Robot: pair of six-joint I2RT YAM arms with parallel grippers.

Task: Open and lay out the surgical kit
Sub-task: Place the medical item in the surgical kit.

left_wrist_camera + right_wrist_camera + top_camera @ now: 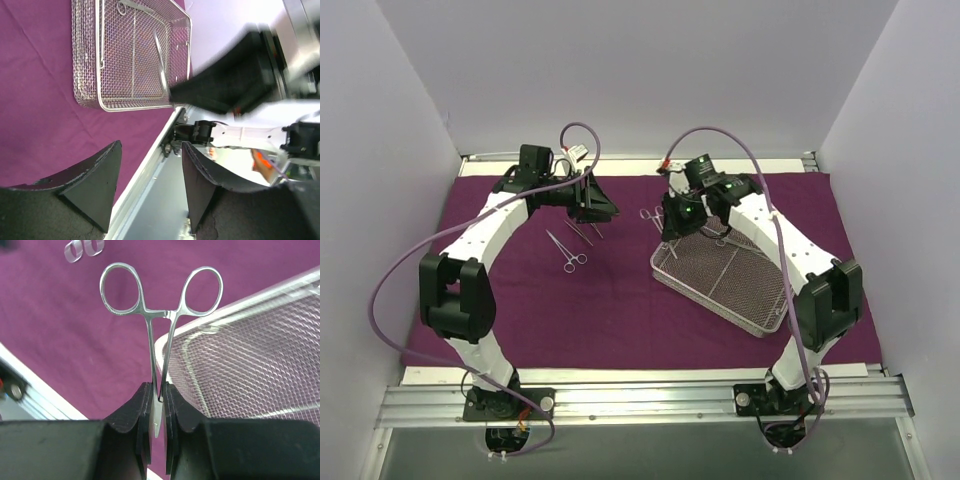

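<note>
right tool (156,407) clamped on forceps (159,315) shanks above tray (714,303) far corner; left tool (150,172) gapes empty. advise: clear rim, lay flat on cloth (610,310).

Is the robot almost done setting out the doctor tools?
Partway. Done: the purple cloth lies spread, with other forceps laid on it. In hand: the right tool pinches ring-handled forceps; the left tool is open, empty. Left: thin pieces sit in the mesh tray.

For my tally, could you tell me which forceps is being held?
The forceps clamped in the right gripper, by the tray; the others lie loose on the cloth.
</note>
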